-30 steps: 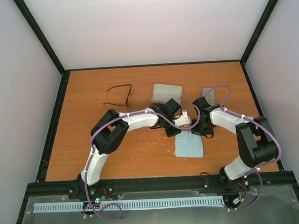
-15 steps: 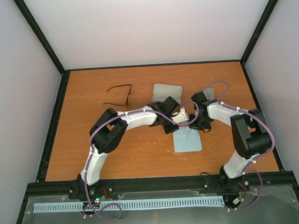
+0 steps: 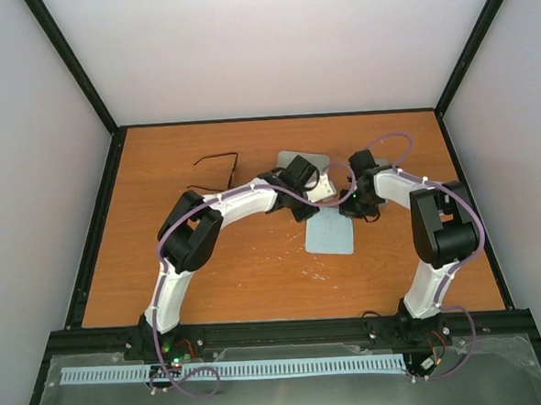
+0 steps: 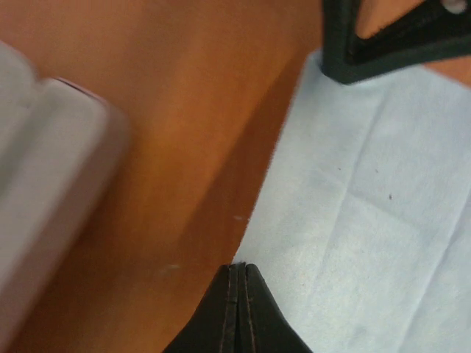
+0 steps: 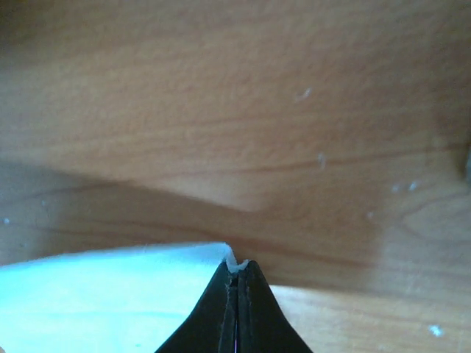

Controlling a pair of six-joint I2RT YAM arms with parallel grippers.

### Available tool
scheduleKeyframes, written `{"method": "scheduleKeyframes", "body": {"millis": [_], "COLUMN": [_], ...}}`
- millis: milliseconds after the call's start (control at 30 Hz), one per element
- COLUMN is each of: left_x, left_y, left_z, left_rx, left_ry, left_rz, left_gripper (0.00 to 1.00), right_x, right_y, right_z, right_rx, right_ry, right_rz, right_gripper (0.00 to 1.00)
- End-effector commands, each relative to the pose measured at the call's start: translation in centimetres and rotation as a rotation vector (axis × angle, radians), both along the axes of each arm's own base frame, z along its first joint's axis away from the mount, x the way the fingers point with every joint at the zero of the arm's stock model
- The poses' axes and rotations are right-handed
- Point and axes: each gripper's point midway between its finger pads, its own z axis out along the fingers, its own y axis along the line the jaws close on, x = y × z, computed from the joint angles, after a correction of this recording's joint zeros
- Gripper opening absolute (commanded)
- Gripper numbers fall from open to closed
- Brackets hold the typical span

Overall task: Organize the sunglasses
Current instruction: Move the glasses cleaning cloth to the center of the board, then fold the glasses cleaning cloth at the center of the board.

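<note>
Sunglasses (image 3: 214, 157) lie loose, well left of my left gripper (image 4: 239, 276), not yet stowed; it and my right gripper (image 5: 237, 272) each pinch a cloth (image 4: 368, 220) corner.

The orange-brown wooden tabletop (image 5: 294, 110) beneath the right pincer (image 5: 237, 273) shows fine grain under a smooth, faintly sheeny finish flecked with pale specks. The pale blue square cloth (image 4: 368, 243) to the right of the left pincer (image 4: 239, 276) is soft, matt fabric crossed by fold creases. Left of that pincer, the pale grey oblong case (image 4: 51, 169), though blurred, looks smooth and dull. Both pincers' fingers look like matt black plastic.
</note>
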Motion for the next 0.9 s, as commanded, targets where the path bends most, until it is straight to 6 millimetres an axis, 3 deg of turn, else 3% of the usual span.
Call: {"method": "scheduleKeyframes", "body": {"millis": [0, 400, 867], "left_x": [3.8, 5.1, 4.7], "left_y": [0.0, -0.9, -0.3], "left_z": [2.6, 2.0, 1.4], "left_rx": [-0.035, -0.044, -0.026], "left_ry": [-0.081, -0.070, -0.063], "left_rz": [0.030, 0.026, 0.043], "left_gripper": [0.01, 0.01, 0.01], "right_x": [1.8, 4.2, 2.9], "right_y": [0.0, -0.3, 1.1], "right_z": [0.4, 2.5, 3.2], "right_rx": [0.041, 0.099, 0.205], "right_ry": [-0.023, -0.130, -0.174], "right_rz": [0.015, 0.049, 0.112], "right_gripper": [0.03, 0.03, 0.03]}}
